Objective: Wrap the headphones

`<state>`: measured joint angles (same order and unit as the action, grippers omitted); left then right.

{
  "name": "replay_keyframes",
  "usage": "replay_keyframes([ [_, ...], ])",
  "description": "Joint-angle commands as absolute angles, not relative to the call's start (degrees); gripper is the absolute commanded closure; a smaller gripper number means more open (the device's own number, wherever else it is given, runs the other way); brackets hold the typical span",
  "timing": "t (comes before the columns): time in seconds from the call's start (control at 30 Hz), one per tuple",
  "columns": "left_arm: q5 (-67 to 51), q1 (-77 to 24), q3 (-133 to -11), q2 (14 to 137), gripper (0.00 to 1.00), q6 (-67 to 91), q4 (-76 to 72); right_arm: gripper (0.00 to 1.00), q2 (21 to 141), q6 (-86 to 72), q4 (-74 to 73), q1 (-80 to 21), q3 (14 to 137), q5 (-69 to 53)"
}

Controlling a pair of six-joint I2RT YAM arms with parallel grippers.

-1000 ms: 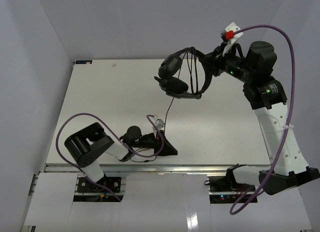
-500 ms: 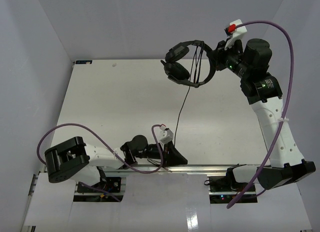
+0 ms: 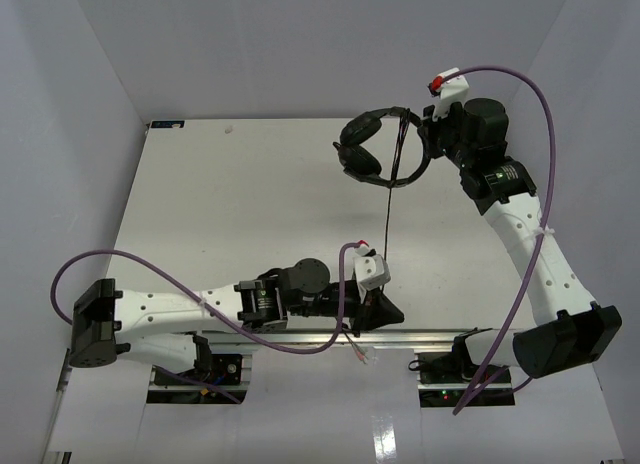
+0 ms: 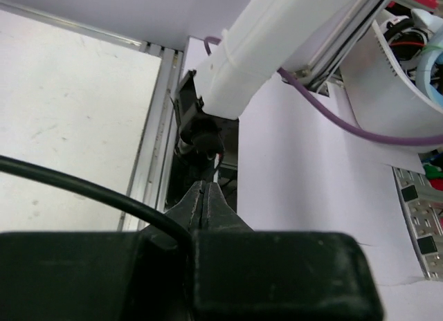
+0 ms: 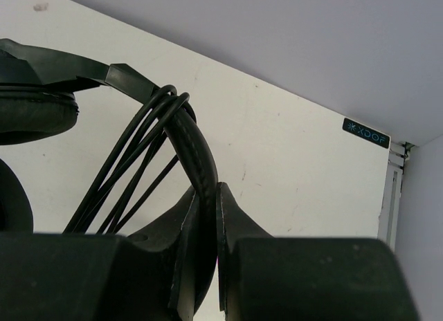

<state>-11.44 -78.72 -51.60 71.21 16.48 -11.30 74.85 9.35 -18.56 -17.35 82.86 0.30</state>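
Since a second ago the left arm has stretched rightward along the near edge. The headphones [image 3: 362, 149] have shifted a little.

From above, the right tool [image 3: 422, 144] holds them aloft over the worktop's [image 3: 230, 204] far edge. Their cable [image 3: 387, 219] runs taut down to the left tool [image 3: 393, 311].

On the left wrist, that tool is closed, pinching the cable.

On the right wrist, the jaws clamp the headband [image 5: 201, 155], with several cable turns wound over it.

white scuffed table [image 3: 200, 214], small dark label [image 3: 168, 125] at corner.
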Motion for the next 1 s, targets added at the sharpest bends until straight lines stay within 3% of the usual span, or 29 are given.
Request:
replay_keyframes([
  [0.0, -5.54, -79.45, -60.16, 67.07, 1.0, 9.9, 7.77, 0.92, 71.26, 13.8, -10.14, -17.4, 81.57, 1.49],
  [0.2, 0.67, -79.45, -72.2, 67.59, 1.0, 3.31, 20.27, 0.92, 68.3, 21.0, -9.41, -17.9, 75.95, -5.63],
  [0.37, 5.51, -78.96, -83.3, 71.5, 1.0, -5.21, 26.23, 0.92, 65.98, 24.77, -8.97, -22.12, 71.14, -4.57],
  [0.73, -3.61, -72.11, -96.84, 81.07, 1.0, -10.49, 30.93, 0.92, 66.97, 26.48, -9.14, -32.35, 66.94, 5.18],
  [0.97, -6.66, -63.36, -94.58, 79.05, 1.0, -10.34, 30.01, 0.92, 65.45, 25.46, -10.13, -33.86, 66.27, 4.19],
])
